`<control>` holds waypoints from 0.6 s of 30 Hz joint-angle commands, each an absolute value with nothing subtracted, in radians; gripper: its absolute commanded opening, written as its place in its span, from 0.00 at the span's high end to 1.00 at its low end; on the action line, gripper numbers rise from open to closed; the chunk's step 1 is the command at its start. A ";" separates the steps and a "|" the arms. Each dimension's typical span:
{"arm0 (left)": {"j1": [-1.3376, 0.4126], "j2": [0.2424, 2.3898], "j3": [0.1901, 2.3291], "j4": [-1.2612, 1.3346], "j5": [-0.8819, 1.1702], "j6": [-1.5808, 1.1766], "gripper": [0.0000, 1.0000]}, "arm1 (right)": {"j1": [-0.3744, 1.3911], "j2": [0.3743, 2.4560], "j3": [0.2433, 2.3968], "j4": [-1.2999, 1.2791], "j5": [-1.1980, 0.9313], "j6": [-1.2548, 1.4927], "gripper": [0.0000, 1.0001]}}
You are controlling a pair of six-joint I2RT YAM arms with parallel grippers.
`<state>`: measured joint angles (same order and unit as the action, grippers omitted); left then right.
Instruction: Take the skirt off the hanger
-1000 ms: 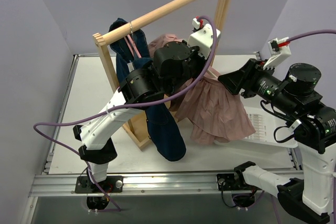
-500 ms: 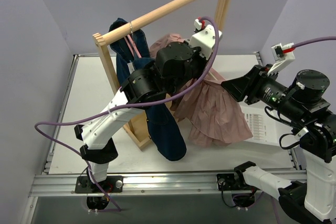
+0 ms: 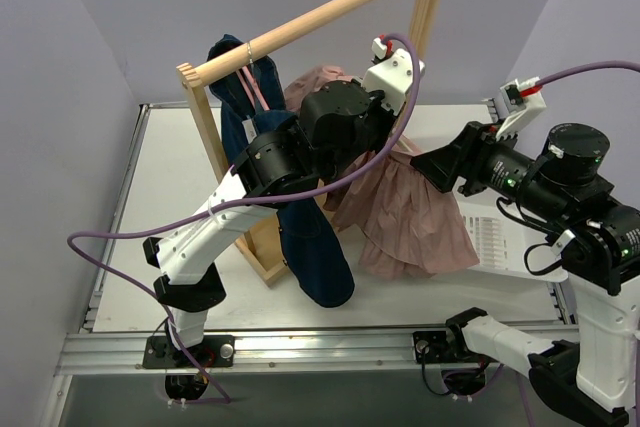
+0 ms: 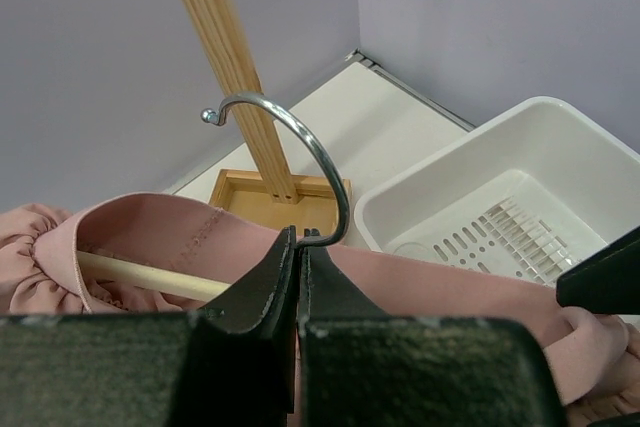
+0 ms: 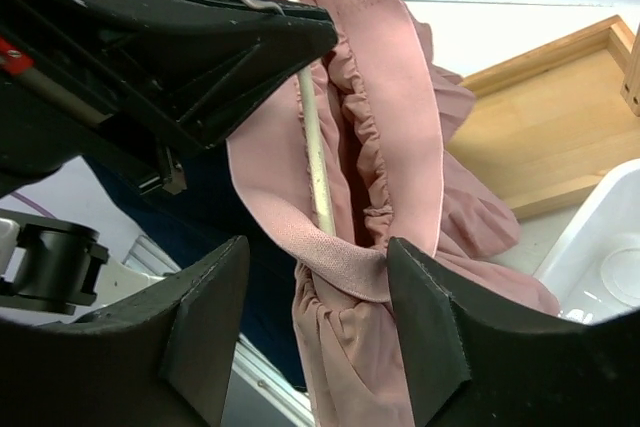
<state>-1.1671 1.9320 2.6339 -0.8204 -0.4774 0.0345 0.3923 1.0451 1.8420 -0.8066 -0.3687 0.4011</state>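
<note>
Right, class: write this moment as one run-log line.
left end effector shut on cream slim hanger | right end effector open at dusty-pink pleated fabric skirt waistband | skirt not off

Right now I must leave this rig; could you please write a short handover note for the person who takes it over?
Left end effector: shut on the hanger below its hook, holding it free of the wooden rack.
Right end effector: open, jaws astride one end of the waistband of the skirt, no grip.
Waistband: stretched around the hanger bar.
Done: hanger off the rack.
Left: slip the waistband off the bar.
</note>
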 commanded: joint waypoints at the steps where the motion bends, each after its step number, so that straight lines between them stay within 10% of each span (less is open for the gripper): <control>1: -1.169 1.922 2.689 -0.761 -0.500 0.044 0.98 | 0.396 1.060 1.845 -0.818 -0.384 0.382 0.46; 18: -1.169 1.921 2.683 -0.765 -0.503 0.041 0.98 | 0.396 1.058 1.871 -0.811 -0.325 0.390 0.92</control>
